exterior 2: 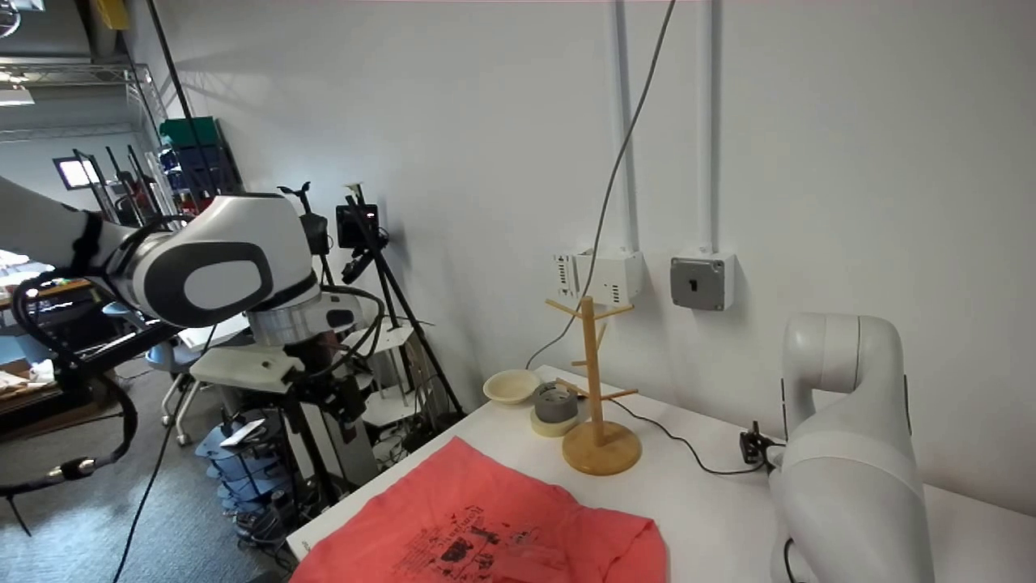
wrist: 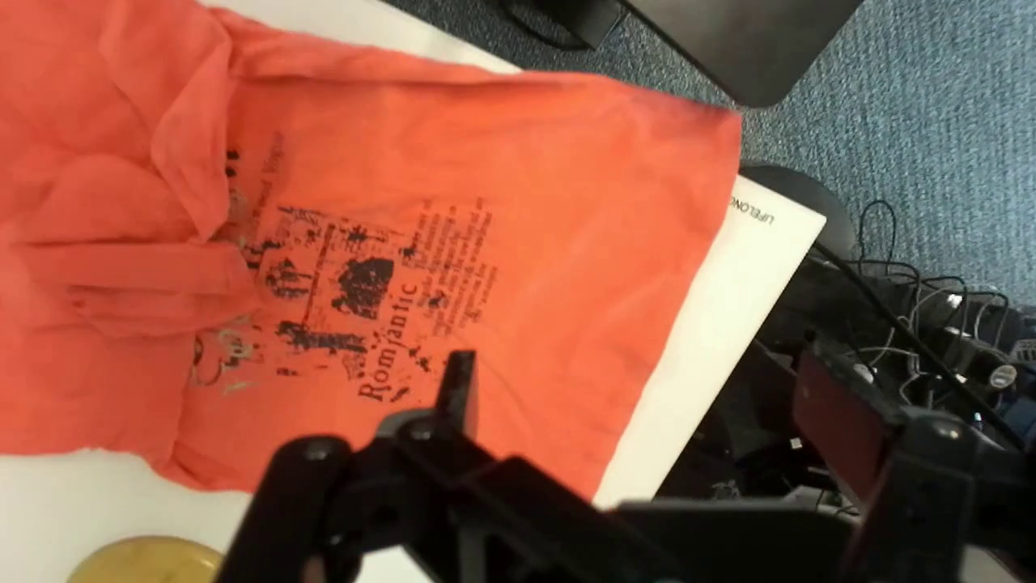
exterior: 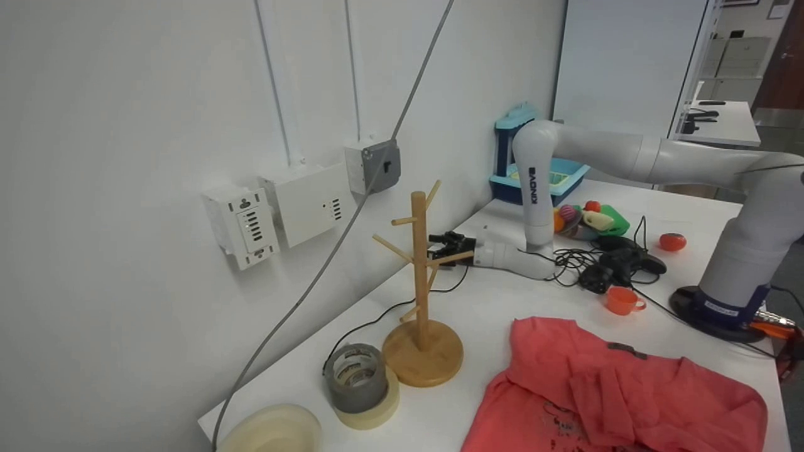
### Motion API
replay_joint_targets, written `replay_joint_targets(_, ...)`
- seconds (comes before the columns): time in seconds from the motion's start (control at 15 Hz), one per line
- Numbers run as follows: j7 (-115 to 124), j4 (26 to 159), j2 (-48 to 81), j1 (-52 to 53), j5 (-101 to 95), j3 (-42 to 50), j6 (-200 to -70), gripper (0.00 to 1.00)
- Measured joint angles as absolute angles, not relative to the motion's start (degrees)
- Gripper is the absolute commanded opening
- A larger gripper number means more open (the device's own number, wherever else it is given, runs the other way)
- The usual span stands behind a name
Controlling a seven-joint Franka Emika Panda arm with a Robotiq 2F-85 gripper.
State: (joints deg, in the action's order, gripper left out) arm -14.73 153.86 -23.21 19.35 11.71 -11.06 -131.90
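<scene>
- Across the lower part of both exterior views, a white table (exterior: 480,314) spreads out.
- At the right of both exterior views stands a white Kinova arm (exterior: 653,160).
- At the left edge of an exterior view is the robot's white arm (exterior 2: 267,223).
- At the lower right of an exterior view, the red shirt (exterior: 609,392) lies on the table, partly folded; in the wrist view it occupies the left and centre, and one corner passes beyond the table edge.
- Near the centre of an exterior view, a wooden peg stand (exterior: 421,282) stands upright.
- Low in the wrist view, the black gripper (wrist: 643,393) has its two fingers wide apart, the one nearer the middle seen over the shirt.
- Left of the peg stand is a pale bowl (exterior 2: 510,397).
- Between these two, a grey tape roll (exterior: 364,398) rests upon a cream roll (exterior: 370,419).
</scene>
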Motion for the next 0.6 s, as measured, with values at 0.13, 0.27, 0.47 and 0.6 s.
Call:
replay_joint_targets(0.13, -14.4, 151.4, -18.9, 19.5, 11.6, -11.9, -135.2, 1.0)
replay_joint_targets(0.27, -14.4, 149.4, -15.7, 19.4, 11.5, -11.9, -136.2, 1.0)
replay_joint_targets(0.47, -14.4, 148.4, -14.3, 19.4, 11.5, -11.9, -136.2, 1.0)
replay_joint_targets(0.6, -14.4, 148.3, -14.3, 19.5, 11.5, -11.9, -136.2, 1.0)
